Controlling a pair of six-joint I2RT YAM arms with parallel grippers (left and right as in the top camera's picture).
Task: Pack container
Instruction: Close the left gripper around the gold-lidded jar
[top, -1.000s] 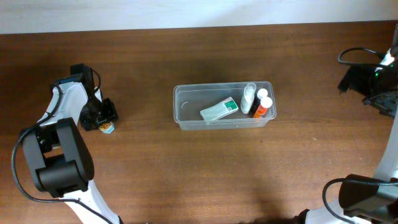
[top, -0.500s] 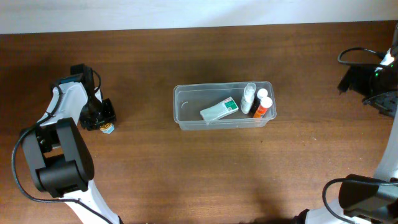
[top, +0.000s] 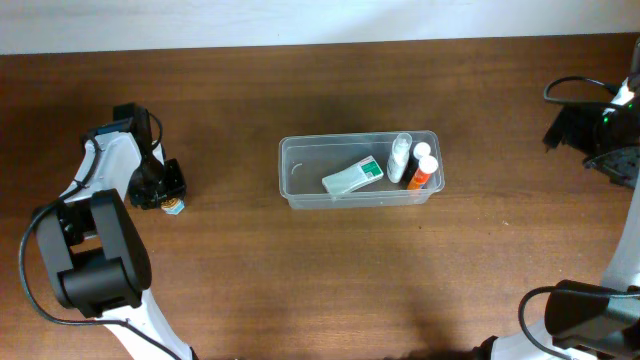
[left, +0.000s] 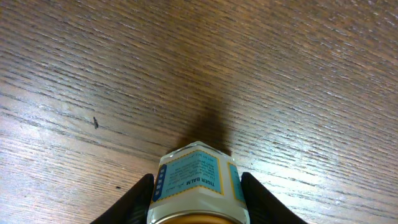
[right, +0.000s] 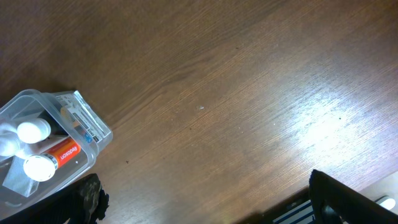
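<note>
The container (top: 300, 172), a clear rectangular tub, stands mid-table and holds a green-and-white packet (top: 353, 176), a clear bottle (top: 399, 156) and an orange tube with a white cap (top: 421, 172). Its corner shows in the right wrist view (right: 99, 134). A small Tiger Balm jar (top: 173, 207) with a blue label and gold lid sits at the far left. My left gripper (top: 160, 185) is shut on the jar (left: 198, 180), both fingers against its sides, low on the table. My right gripper (top: 590, 130) is open and empty at the far right (right: 205, 199).
Dark wooden table (top: 330, 280) all around. A black cable (top: 570, 88) lies near the right arm at the table's right edge, and a dark striped object at its front edge. A white wall strip (top: 300, 20) runs along the back.
</note>
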